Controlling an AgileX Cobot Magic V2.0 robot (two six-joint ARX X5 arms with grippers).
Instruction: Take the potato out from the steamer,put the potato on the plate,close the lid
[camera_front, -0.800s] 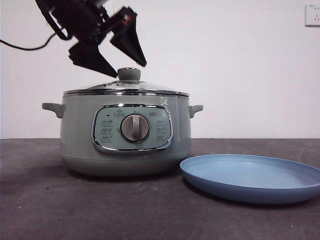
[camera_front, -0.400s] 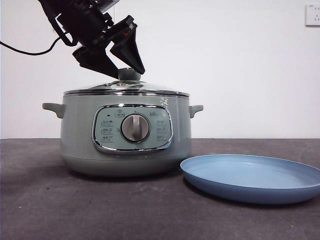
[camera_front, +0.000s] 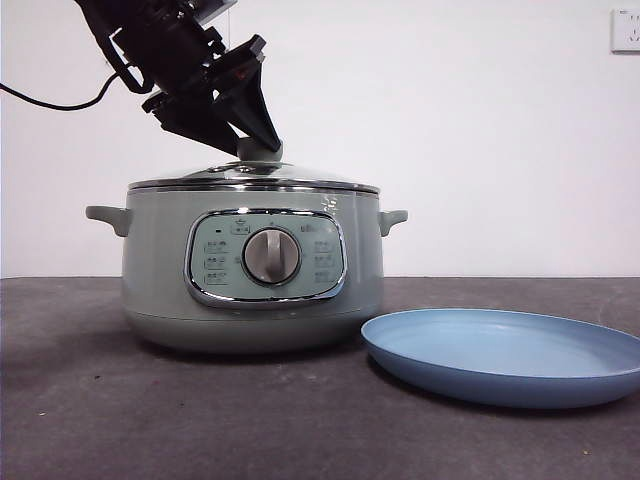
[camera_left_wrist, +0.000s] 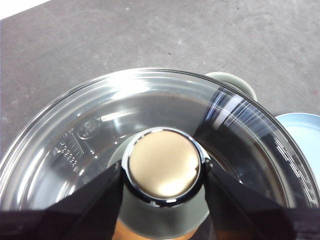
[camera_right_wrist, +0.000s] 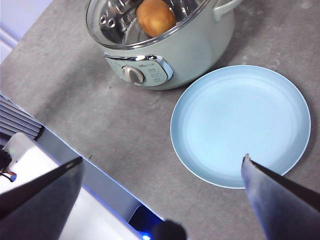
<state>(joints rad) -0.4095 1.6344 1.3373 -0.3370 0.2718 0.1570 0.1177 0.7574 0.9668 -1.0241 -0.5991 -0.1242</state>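
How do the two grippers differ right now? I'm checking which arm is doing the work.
The left gripper is down at the steamer, its jaws closed against the lid's knob; the right gripper hangs high above the table, off to the side of the blue plate. The left jaws grip something; the right jaws are spread wide and hold nothing. Both have two black jaws.

Black angular wedge-shaped pincer (camera_front: 248, 140) jaws, black cable (camera_front: 50, 100) behind.

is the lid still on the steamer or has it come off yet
On. The lid sits flat on the steamer, its chrome rim seated all round. The left gripper has its jaws against the knob.
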